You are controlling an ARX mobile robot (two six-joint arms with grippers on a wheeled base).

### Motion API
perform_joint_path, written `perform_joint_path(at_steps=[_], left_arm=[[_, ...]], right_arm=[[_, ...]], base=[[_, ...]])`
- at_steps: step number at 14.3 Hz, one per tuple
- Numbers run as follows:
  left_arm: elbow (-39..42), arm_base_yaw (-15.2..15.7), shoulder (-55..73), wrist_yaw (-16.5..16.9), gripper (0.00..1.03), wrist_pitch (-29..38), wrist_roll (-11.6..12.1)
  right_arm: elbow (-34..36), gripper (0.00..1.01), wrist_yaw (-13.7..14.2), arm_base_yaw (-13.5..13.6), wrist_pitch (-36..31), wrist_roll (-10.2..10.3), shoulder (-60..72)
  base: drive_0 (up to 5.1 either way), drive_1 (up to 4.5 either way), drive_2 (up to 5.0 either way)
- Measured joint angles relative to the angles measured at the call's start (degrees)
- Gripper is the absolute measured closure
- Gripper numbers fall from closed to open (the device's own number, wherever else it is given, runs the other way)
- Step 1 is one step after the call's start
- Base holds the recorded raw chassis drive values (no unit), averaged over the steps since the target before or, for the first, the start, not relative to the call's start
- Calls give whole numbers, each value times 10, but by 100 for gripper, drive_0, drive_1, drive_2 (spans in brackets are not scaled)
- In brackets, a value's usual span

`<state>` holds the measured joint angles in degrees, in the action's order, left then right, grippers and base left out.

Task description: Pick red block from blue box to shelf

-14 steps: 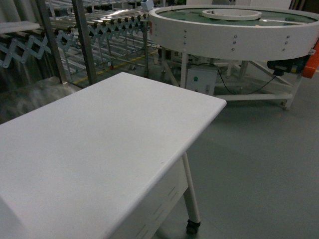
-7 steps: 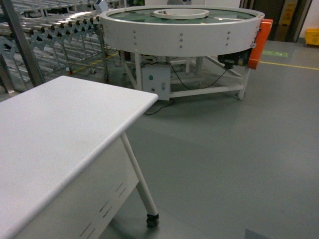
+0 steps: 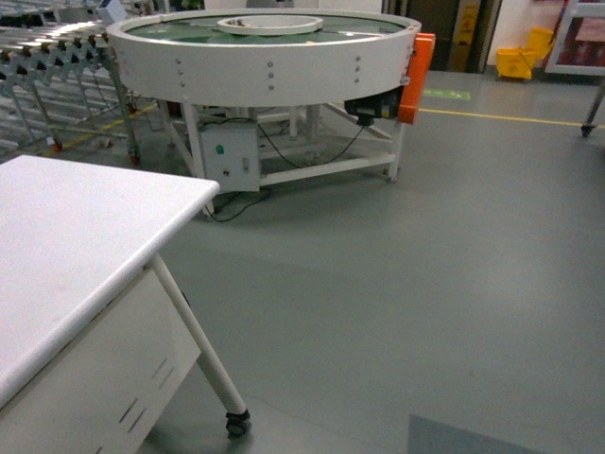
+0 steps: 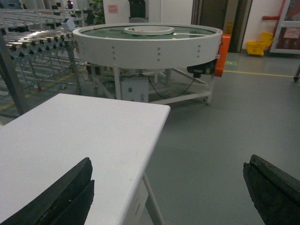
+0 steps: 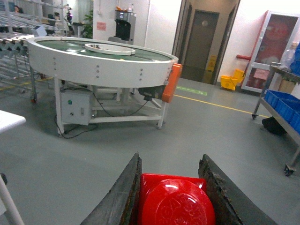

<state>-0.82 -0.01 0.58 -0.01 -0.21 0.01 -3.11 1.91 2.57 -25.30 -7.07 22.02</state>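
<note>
The red block (image 5: 176,201) shows only in the right wrist view, low in the frame, with a round embossed stud facing the camera. My right gripper (image 5: 171,157) is shut on it, one dark finger against each side. My left gripper (image 4: 169,161) is open and empty, its fingers (image 4: 70,192) wide apart over the corner of a white table (image 4: 84,131). The shelf (image 5: 281,101), a steel rack on casters carrying dark-blue crates, stands at the right edge of the right wrist view. The blue box is out of view. Neither gripper appears in the head view.
A large round white conveyor table (image 3: 265,57) with an orange motor cover (image 3: 416,76) stands ahead on a frame with a control box (image 3: 232,161). Roller conveyors (image 3: 47,57) run at the far left. The white table (image 3: 66,246) has a castered leg (image 3: 236,421). Grey floor lies to the right.
The head view has swung to the right: the white table and the round conveyor have slid left in the frame, and more grey floor and the far doorway have come into sight.
</note>
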Motion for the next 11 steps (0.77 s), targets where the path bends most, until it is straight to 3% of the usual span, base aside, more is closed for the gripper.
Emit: perform_joint_path(at_steps=[4, 11], left_arm=[[0, 0, 0, 0, 5, 0, 0], [0, 0, 0, 0, 5, 0, 0]], right_arm=[[0, 72, 0, 0, 0, 0, 0], [0, 72, 0, 0, 0, 0, 0]], base=[[-170, -170, -170], [-169, 178, -516]])
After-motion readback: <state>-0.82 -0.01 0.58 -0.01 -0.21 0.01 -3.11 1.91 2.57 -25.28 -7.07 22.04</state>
